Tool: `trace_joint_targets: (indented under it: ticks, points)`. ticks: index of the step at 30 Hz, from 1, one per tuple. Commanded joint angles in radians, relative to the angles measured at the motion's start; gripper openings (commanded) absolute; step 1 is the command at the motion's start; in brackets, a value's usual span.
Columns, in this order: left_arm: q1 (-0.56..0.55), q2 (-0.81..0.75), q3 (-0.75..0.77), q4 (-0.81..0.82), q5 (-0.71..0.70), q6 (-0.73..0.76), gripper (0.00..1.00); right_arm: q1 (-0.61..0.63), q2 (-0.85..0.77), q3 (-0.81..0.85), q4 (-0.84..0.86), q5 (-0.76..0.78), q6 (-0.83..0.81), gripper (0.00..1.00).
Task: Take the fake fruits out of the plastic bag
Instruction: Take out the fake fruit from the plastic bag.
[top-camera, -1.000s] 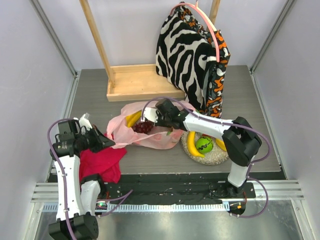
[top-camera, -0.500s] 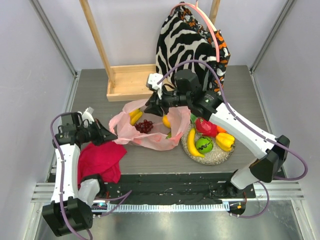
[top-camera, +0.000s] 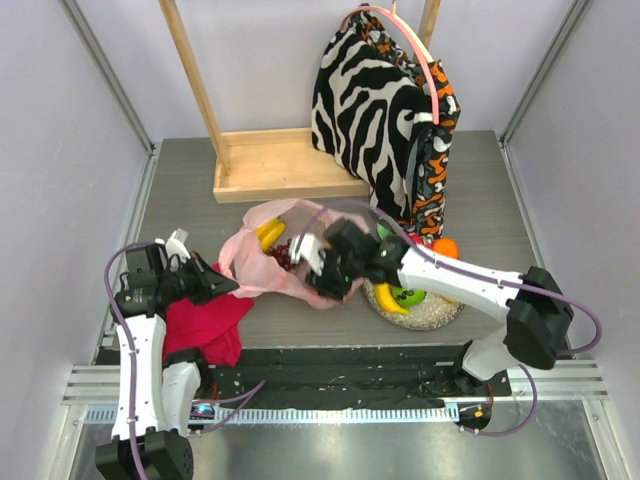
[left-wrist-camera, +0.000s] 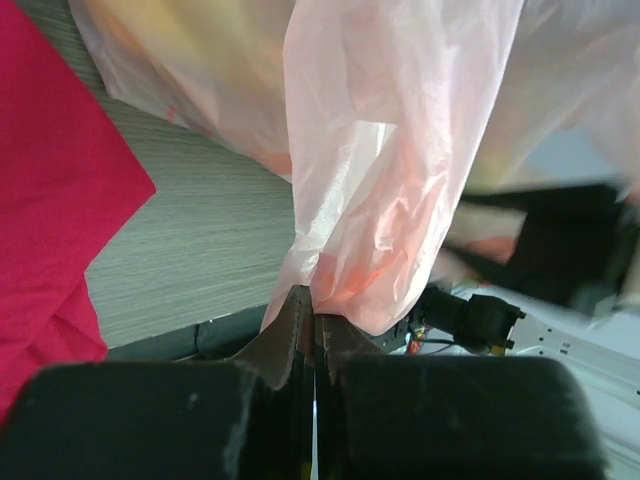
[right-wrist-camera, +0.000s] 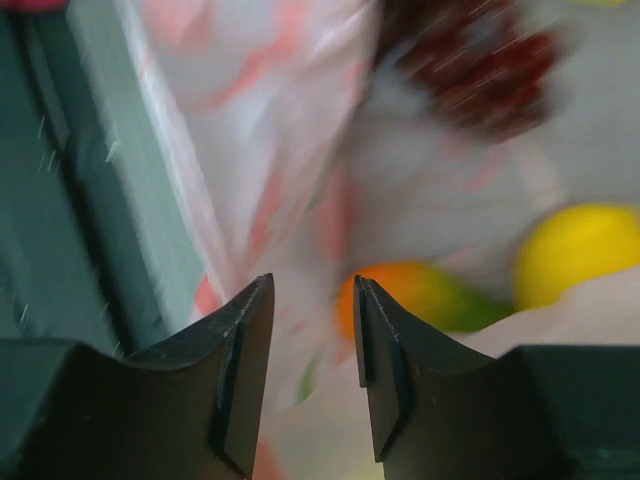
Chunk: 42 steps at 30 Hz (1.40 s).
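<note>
My left fingers (left-wrist-camera: 285, 345) are pinched tight on a fold of the thin translucent pink plastic bag (left-wrist-camera: 390, 190). The bag lies crumpled on the grey counter (left-wrist-camera: 190, 235) beside a magenta-red cloth (left-wrist-camera: 50, 230). My right fingers (right-wrist-camera: 245, 340) stand slightly parted with nothing between them, poised over the bag. Inside it I see a blurred dark red grape bunch (right-wrist-camera: 480, 70), an orange fruit (right-wrist-camera: 395, 290) and a round yellow fruit (right-wrist-camera: 575, 255). A yellow banana (top-camera: 385, 297) and a small green watermelon (top-camera: 408, 294) sit on the silvery round plate (top-camera: 435, 318).

Text, labels, brands: none readable.
Right wrist view: blurred, so small print on the plastic bag (right-wrist-camera: 300, 150) may be missed.
</note>
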Motion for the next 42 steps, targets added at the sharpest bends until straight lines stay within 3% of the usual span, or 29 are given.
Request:
trace_joint_targets:
  ticks: [1,8,15,19,20,29,36,42]
  points:
    - [0.006,-0.033,-0.017,0.062,-0.003,-0.034,0.00,0.105,-0.149,-0.110,-0.054,0.100,-0.011,0.47]
    - [0.000,-0.047,-0.020,0.062,0.007,-0.025,0.00,0.047,0.006,0.136,-0.043,0.200,-0.097,0.47]
    - [0.000,-0.068,-0.026,0.076,0.012,-0.028,0.00,-0.007,0.190,0.251,-0.021,0.221,-0.180,0.46]
    - [-0.003,-0.075,-0.026,0.076,0.020,-0.024,0.00,-0.014,0.294,0.296,-0.002,0.263,-0.148,0.55]
    - [-0.003,-0.076,-0.026,0.076,0.023,-0.022,0.00,-0.020,0.308,0.304,0.009,0.329,-0.134,0.65]
    - [-0.007,-0.085,-0.030,0.085,0.027,-0.021,0.00,-0.095,0.400,0.324,0.066,0.494,-0.126,0.85]
    - [-0.007,-0.079,-0.031,0.093,0.027,-0.030,0.00,-0.114,0.392,0.242,0.072,0.505,-0.146,0.88]
    - [-0.007,-0.078,-0.030,0.093,0.026,-0.028,0.00,-0.119,0.425,0.193,0.080,0.480,-0.126,0.86]
